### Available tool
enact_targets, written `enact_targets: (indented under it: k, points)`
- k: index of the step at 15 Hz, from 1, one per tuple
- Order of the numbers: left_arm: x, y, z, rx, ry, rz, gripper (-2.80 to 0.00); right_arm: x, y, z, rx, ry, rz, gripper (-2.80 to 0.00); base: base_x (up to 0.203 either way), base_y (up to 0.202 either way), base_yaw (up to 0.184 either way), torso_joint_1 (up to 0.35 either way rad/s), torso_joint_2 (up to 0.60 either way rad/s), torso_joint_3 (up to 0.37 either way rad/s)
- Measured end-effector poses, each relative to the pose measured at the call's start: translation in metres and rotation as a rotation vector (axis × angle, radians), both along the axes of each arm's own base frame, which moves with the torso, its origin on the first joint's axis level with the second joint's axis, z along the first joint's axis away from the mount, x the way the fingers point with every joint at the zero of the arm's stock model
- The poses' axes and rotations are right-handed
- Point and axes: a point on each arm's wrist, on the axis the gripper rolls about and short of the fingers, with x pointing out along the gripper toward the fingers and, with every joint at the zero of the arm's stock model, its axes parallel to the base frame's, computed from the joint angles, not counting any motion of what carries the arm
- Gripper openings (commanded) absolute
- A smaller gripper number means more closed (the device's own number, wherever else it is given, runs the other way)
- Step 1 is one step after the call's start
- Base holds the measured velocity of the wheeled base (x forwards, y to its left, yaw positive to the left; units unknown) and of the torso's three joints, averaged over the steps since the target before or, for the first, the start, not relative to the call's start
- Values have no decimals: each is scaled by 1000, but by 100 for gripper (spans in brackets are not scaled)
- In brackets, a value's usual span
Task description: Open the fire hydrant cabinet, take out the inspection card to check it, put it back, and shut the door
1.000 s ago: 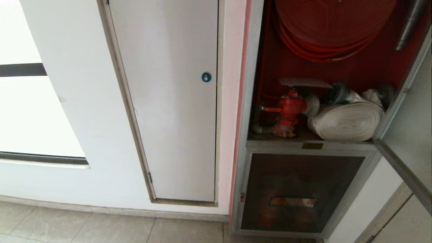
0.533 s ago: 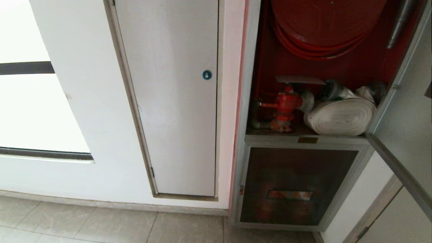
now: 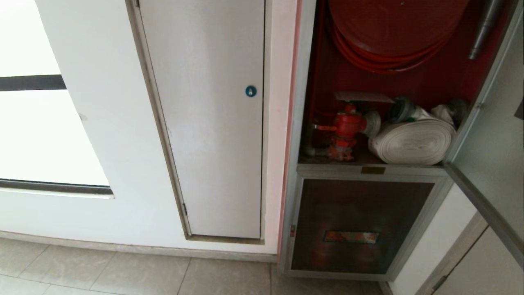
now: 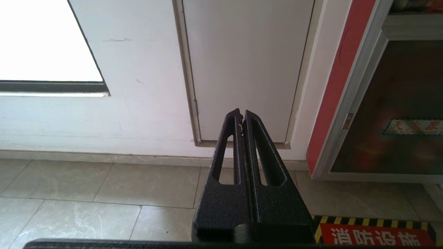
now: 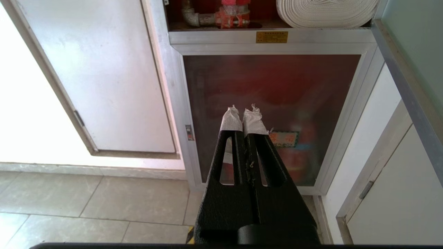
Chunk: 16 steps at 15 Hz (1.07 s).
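Nothing is moving since half a second ago: fire hydrant cabinet (image 3: 298, 123) is standing open, inspection card (image 3: 363, 97) lying atop the red valve (image 3: 346, 127); left gripper (image 4: 241, 115) and right gripper (image 5: 244, 114) are hanging low, jaws clenched empty.

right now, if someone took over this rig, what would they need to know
Left gripper: shut, empty, parked low in front of the white door.
Right gripper: shut, empty, parked low in front of the lower dark panel.
Fire hydrant cabinet: its door is swung open to the right.
Inspection card: lies flat on top of the red valve, beside the rolled white hose.
Done: door open.
Left: whether the card was checked is not shown; close the door.
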Motion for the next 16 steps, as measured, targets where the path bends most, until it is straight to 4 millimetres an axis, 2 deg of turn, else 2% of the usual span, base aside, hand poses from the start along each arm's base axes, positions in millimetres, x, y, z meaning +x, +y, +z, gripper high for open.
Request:
enact_targets:
  k: [7, 9, 12, 16]
  points:
    - [0, 0, 0, 0, 0, 0, -280, 0, 0, 0, -3, 5, -7, -280, 0, 0, 0, 0, 0, 0]
    - [0, 0, 0, 0, 0, 0, -280, -3, 0, 7, -4, 6, -12, -280, 0, 0, 0, 0, 0, 0]
    - [0, 0, 0, 0, 1, 0, -280, -11, 0, 46, -3, -28, -20, -280, 0, 0, 0, 0, 0, 0]
    - [0, 0, 0, 0, 0, 0, -280, -13, -3, 116, 0, -94, -120, -280, 0, 0, 0, 0, 0, 0]
